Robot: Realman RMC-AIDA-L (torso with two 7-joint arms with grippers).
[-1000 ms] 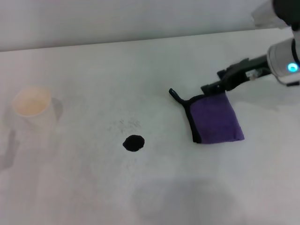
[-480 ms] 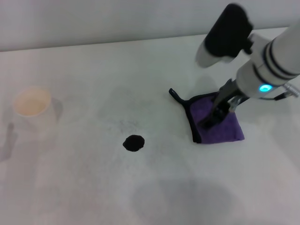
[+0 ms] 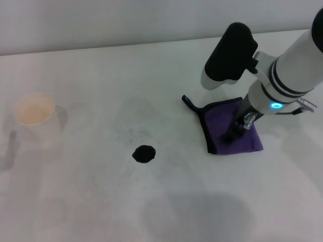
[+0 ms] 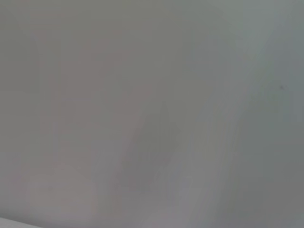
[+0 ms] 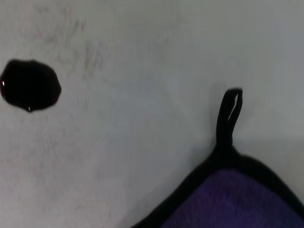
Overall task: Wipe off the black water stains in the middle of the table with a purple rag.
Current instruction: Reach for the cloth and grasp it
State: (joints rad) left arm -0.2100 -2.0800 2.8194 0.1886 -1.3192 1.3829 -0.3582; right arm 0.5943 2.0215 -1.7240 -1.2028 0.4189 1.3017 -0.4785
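Note:
The purple rag (image 3: 251,141) with black edging lies flat on the white table (image 3: 101,75), right of centre, its black loop (image 3: 187,102) pointing to the left. My right gripper (image 3: 236,130) points down onto the middle of the rag. The black water stain (image 3: 144,154) is a small round blot well left of the rag, with faint grey specks above it. The right wrist view shows the stain (image 5: 30,91), the loop (image 5: 229,116) and a corner of the rag (image 5: 237,199). My left gripper is out of view.
A white paper cup (image 3: 34,115) stands at the far left of the table. The table's back edge meets a pale wall behind. The left wrist view shows only a blank pale surface (image 4: 152,114).
My right arm has swung in from the right, turned its gripper downward and lowered it onto the rag. The rag and the stain have not moved.

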